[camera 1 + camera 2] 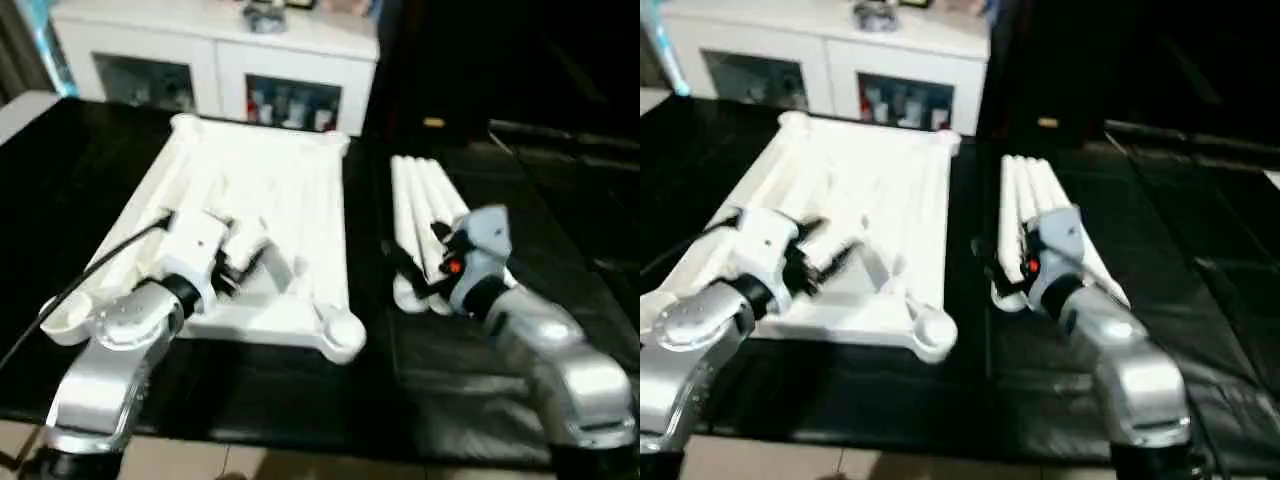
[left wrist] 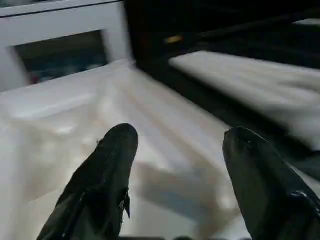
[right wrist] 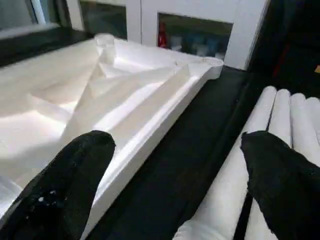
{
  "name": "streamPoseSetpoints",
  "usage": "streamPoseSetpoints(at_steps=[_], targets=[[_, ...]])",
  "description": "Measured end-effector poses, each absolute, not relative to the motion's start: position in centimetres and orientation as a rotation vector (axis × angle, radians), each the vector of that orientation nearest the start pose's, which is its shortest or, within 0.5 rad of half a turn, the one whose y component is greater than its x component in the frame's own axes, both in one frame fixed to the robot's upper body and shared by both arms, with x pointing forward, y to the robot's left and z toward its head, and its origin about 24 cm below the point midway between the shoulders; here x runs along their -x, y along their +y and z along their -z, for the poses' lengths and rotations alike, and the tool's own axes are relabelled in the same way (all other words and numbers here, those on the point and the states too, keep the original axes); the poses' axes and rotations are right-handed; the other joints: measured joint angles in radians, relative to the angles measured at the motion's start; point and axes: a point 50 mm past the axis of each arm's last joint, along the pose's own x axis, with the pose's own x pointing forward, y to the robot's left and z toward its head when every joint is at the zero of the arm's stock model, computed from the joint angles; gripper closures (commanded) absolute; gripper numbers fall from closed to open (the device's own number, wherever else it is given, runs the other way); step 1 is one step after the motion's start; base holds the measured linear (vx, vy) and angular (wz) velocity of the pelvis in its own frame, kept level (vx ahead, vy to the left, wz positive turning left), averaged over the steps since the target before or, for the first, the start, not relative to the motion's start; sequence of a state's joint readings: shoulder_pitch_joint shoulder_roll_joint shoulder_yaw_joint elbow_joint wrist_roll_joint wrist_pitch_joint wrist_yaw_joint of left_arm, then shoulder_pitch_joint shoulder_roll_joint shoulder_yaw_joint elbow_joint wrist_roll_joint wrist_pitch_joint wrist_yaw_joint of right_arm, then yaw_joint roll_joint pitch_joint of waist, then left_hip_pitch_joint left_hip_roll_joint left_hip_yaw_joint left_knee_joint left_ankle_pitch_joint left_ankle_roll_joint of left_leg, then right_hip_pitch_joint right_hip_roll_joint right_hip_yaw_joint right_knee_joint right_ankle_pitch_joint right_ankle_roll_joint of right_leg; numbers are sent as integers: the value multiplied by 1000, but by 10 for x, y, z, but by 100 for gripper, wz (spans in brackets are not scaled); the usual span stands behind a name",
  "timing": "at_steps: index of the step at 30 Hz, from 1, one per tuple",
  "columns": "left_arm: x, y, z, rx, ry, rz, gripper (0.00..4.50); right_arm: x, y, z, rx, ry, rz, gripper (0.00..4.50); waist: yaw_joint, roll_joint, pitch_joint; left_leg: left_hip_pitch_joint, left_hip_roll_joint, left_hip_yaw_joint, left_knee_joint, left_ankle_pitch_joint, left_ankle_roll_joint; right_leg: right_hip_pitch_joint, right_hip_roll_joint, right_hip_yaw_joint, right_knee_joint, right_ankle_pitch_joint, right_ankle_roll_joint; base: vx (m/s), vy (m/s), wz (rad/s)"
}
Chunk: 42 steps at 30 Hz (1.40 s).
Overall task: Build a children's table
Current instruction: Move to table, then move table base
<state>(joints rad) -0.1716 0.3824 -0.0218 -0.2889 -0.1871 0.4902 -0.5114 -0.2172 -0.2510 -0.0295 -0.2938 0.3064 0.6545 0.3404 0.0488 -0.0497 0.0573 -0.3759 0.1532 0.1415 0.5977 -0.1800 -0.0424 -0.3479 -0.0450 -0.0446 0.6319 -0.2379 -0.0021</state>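
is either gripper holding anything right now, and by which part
Nothing is held. The left gripper is open over the table top; the right gripper is open near the legs.

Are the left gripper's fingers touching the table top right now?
No. In the left wrist view the fingers stand open over the table top, clear of it.

You're in a home-type room, not a lab. Ahead of both jaws, past the far edge of the black sheet, stands a white cabinet with glass doors and small items on its shelves. Pale tiled floor shows at the sheet's near edge.
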Motion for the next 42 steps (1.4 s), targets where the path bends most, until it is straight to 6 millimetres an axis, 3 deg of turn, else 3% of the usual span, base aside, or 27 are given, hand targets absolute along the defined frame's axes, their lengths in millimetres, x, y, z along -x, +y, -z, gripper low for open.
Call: streamPoseSetpoints(at_steps=[4, 8, 12, 16, 18, 22, 23, 26, 28, 29, 33, 39, 42], targets=[[-266, 159, -114, -276, 102, 789, 140, -278, -161, -121, 54, 134, -543, 0, 2, 0, 0, 3, 3, 4, 0, 0, 0, -1, 0, -1, 0, 0, 0, 0, 0, 0], [-260, 164, -107, -373, 171, 938, 140, -274, -155, -118, 106, 132, -691, 0, 2, 4, 0, 4, 3, 9, 0, 0, 0, -3, -4, 0, 0, 3, 0, 0, 0, 0], [-257, 181, -89, -462, 331, 1038, 140, -267, -150, -113, 130, 174, -876, 0, 3, 20, 0, 2, 4, 13, -1, 0, 0, -6, -4, 2, -1, 3, -4, 17, 3, -2], [-263, 180, -88, -471, 393, 1144, 140, -260, -152, -109, 175, 232, -975, 0, 17, 15, -2, -10, 7, 16, -1, 3, 5, -17, -4, 1, -1, 2, -5, 0, 0, 0], [-264, 179, -89, -473, 421, 1188, 111, -256, -155, -108, 176, 252, -1014, 0, 19, 15, -2, -9, 7, 19, -1, 2, 8, -18, -4, 2, -1, 2, -5, 0, 0, 0], [-265, 173, -90, -441, 452, 1267, 101, -250, -159, -104, 177, 290, -1055, 0, 18, 18, -1, -7, 10, 27, -1, 2, 8, -17, -6, 2, 0, 3, -6, 0, 0, 0], [-265, 171, -89, -445, 456, 1290, 135, -249, -158, -104, 149, 287, -1077, 0, 17, 19, -1, -6, 11, 30, -1, 2, 8, -17, -6, 3, 0, 3, -8, 0, 0, 0], [-263, 166, -83, -437, 467, 1318, 135, -245, -157, -105, 118, 284, -1106, 0, 13, 22, 0, -6, 12, 31, -1, 2, 7, -17, -7, 3, 1, 5, -9, 0, 0, 0], [-264, 166, -79, -441, 476, 1324, 151, -243, -158, -105, 125, 288, -1117, 0, 14, 23, 0, -6, 12, 31, -1, 3, 7, -17, -7, 2, 1, 5, -9, 0, 0, 0], [-265, 166, -77, -455, 488, 1325, 182, -240, -160, -104, 141, 305, -1125, 0, 14, 23, -1, -5, 13, 31, -1, 3, 7, -16, -7, 2, 1, 5, -9, 0, 0, 0], [-273, 168, -72, -514, 490, 1282, 199, -238, -160, -103, 152, 305, -1134, 0, 17, 26, -1, -6, 13, 32, 0, 3, 6, -16, -7, 2, 1, 6, -9, 0, 0, 0], [-279, 168, -71, -532, 493, 1266, 261, -231, -162, -102, 177, 339, -1160, 0, 16, 43, -4, -7, 13, 32, 1, 4, 8, -16, -7, 2, 1, 6, -9, 0, 0, 0], [-281, 168, -69, -522, 499, 1280, 267, -227, -165, -99, 189, 376, -1189, 0, 17, 49, -4, -7, 13, 32, 1, 4, 8, -16, -7, 2, 1, 6, -9, 0, 0, 0]])
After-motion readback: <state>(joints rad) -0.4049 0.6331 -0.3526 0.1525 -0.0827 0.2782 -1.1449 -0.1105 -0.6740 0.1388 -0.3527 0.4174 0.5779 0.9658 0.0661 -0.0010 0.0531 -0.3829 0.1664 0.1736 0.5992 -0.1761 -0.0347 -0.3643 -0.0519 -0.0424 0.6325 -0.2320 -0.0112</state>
